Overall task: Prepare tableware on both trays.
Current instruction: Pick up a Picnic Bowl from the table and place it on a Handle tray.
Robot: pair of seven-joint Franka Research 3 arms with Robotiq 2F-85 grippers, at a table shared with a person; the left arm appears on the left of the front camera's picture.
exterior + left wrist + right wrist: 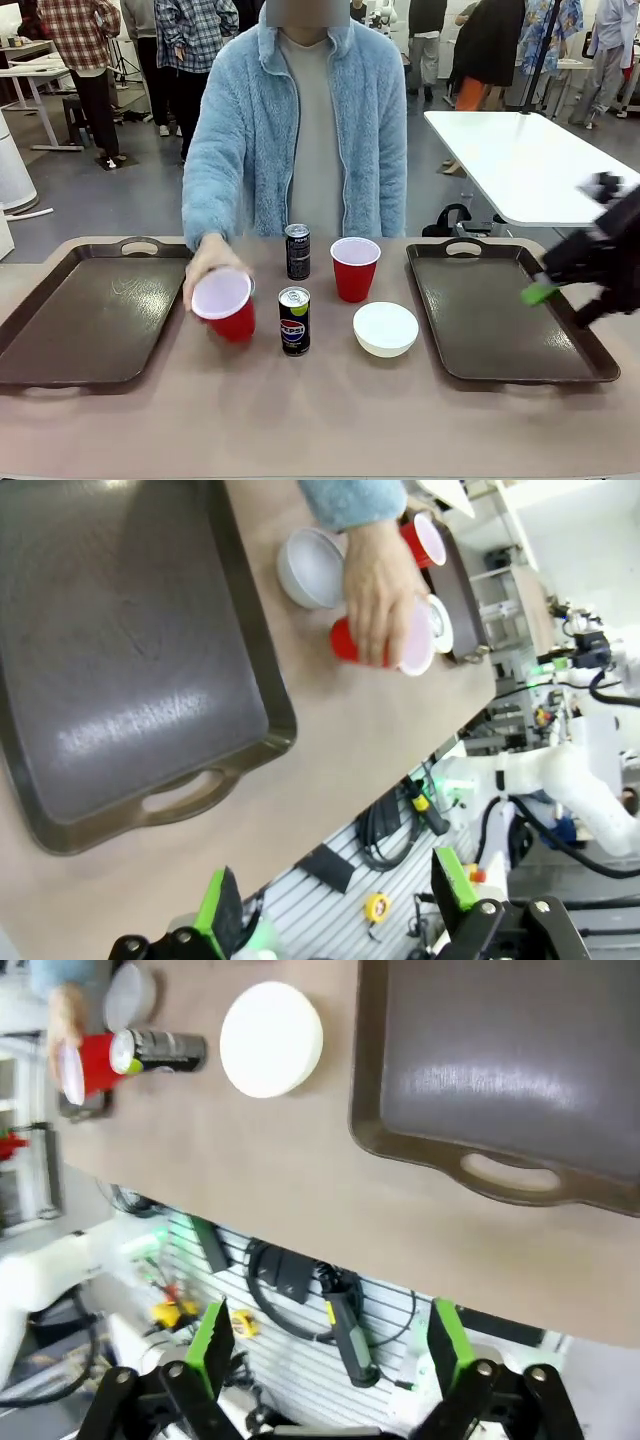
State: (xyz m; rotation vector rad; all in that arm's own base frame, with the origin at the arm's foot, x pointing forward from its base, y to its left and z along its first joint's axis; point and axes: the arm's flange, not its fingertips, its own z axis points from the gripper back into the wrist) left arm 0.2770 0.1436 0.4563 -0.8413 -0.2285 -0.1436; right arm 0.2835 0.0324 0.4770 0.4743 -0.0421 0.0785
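Front view is showing a person's hand (207,262) gripping a red cup (225,305) and tilting its white mouth toward the camera. The cup is sitting between the left tray (90,310) and the nearer Pepsi can (294,321). The farther Pepsi can (297,251) is standing upright behind that one, and the second red cup (354,268) is standing upright just beside it. A white bowl (385,329) is resting on the worktop (300,420) near the right tray (500,330), not touching it. All this tableware is lying between the two trays.

The right fingers (538,293) are hovering over the right tray's outer edge. The right wrist view is showing them spread wide, gripping nothing. The left fingers (220,910) are likewise spread wide and gripping nothing, hanging past the worktop's near edge by the left tray's handle. Left wrist view is also showing another white bowl (312,568) sitting just beside the left tray's rim, next to the person's hand.
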